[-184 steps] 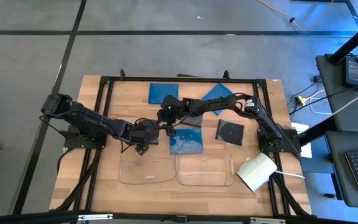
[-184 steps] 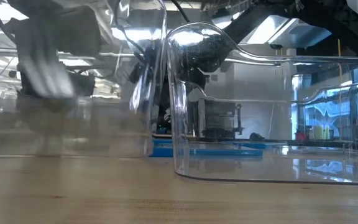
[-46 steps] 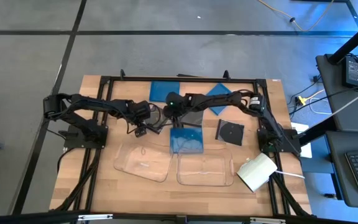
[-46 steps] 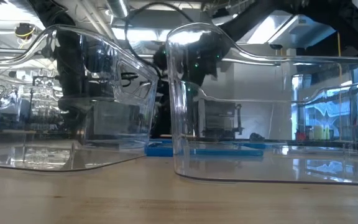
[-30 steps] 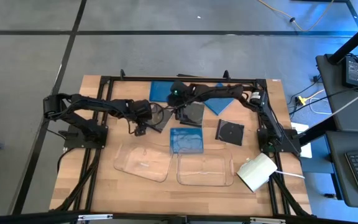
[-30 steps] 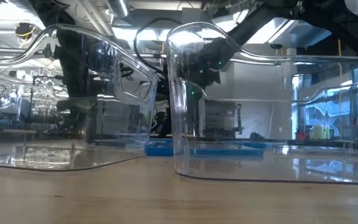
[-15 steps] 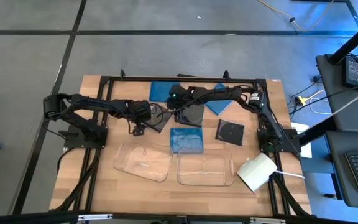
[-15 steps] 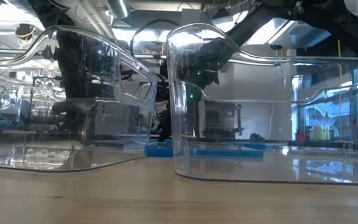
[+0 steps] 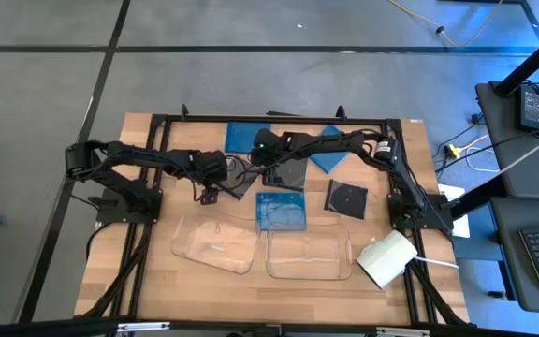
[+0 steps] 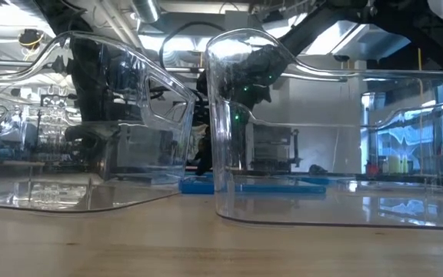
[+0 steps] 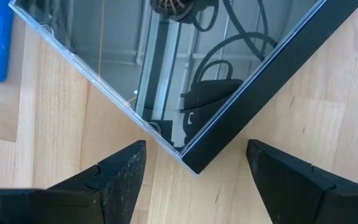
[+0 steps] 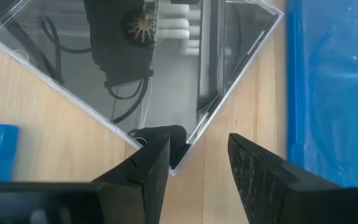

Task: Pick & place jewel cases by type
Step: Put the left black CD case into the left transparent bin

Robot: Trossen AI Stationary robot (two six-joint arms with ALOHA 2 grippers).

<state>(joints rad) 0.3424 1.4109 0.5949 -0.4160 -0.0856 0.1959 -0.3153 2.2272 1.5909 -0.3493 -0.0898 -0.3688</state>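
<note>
A dark, mirror-like jewel case [image 9: 290, 172] lies flat at mid-table. My left gripper [image 9: 213, 182] is open at its left corner [image 11: 188, 158], with a finger standing on either side of it [image 11: 196, 149]. My right gripper [image 9: 267, 164] is open over the case's right corner. Three translucent blue cases lie flat: two near the far edge [image 9: 246, 138] [image 9: 330, 150] and one nearer [image 9: 280, 212]. A black case showing a disc [image 9: 345, 198] lies to the right. My right gripper straddles the dark case's right corner, coming from above and the right side. One finger [image 12: 148, 158] overlaps that corner in its wrist view. I cannot tell whether it touches. The case lies flat on the table.
Two clear shallow trays sit near the front edge, the left one [image 9: 215, 245] turned askew and the right one [image 9: 309, 255] straight. They fill the low view [image 10: 91, 154] [image 10: 337, 138]. A white box [image 9: 386, 259] sits at the table's right front. A black frame [image 9: 157, 122] rims the table.
My right gripper has eased a little toward the table's right and far side, over the dark case's right corner. The left arm has moved and turned; the blue cases have kept still.
</note>
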